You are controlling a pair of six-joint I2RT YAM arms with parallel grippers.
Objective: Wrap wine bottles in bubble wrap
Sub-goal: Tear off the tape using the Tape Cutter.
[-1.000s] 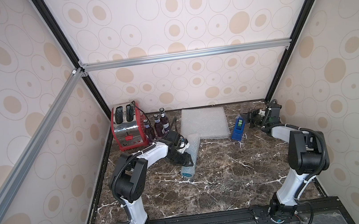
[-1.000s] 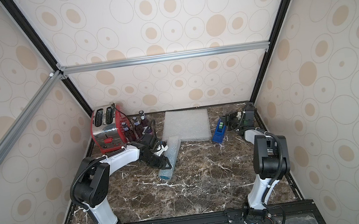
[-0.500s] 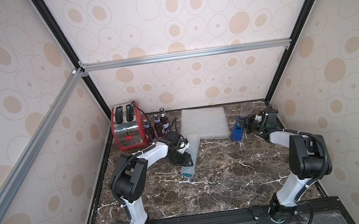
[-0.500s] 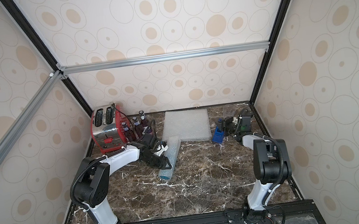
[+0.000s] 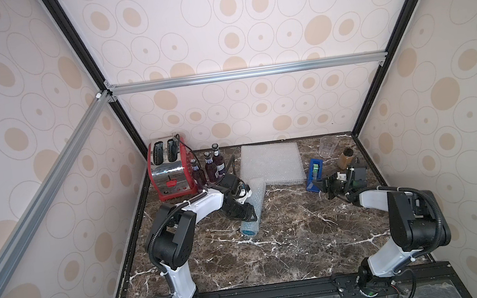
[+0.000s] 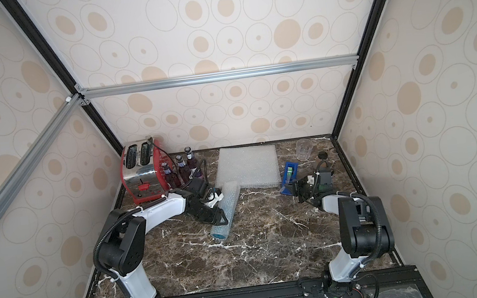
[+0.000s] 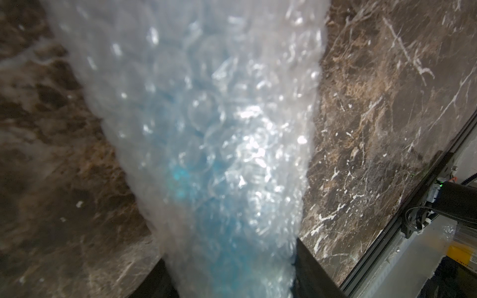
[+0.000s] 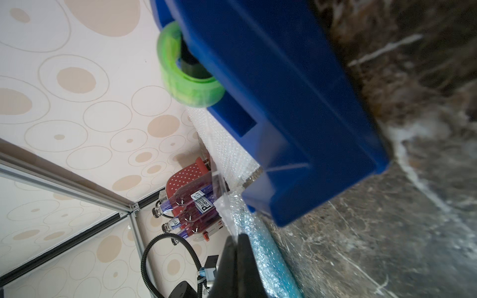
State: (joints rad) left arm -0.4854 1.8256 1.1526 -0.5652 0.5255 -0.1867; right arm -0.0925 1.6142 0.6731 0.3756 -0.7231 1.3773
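A blue wine bottle lies rolled in bubble wrap (image 5: 255, 191) (image 6: 230, 194) on the marble table, its blue end towards the front. My left gripper (image 5: 249, 215) (image 6: 221, 216) (image 7: 232, 268) is shut on this roll (image 7: 206, 129), one finger on each side. Three purple wine bottles (image 5: 211, 169) (image 6: 184, 171) (image 8: 196, 206) stand by the toaster. Flat bubble wrap sheets (image 5: 270, 164) (image 6: 247, 167) lie at the back. My right gripper (image 5: 324, 187) (image 6: 296, 191) (image 8: 235, 238) is shut on a strip of clear tape (image 8: 219, 188) that runs from the blue tape dispenser (image 5: 314, 171) (image 6: 290, 174) (image 8: 284, 103).
A red toaster (image 5: 168, 170) with its black cable stands in the back left corner. A clear plastic cup (image 5: 327, 146) and an amber jar (image 5: 345, 157) stand at the back right, behind my right gripper. The enclosure walls close in both sides.
My right gripper has moved from the back right towards the front, beside the dispenser's front end. The left arm and the wrapped roll have not moved.
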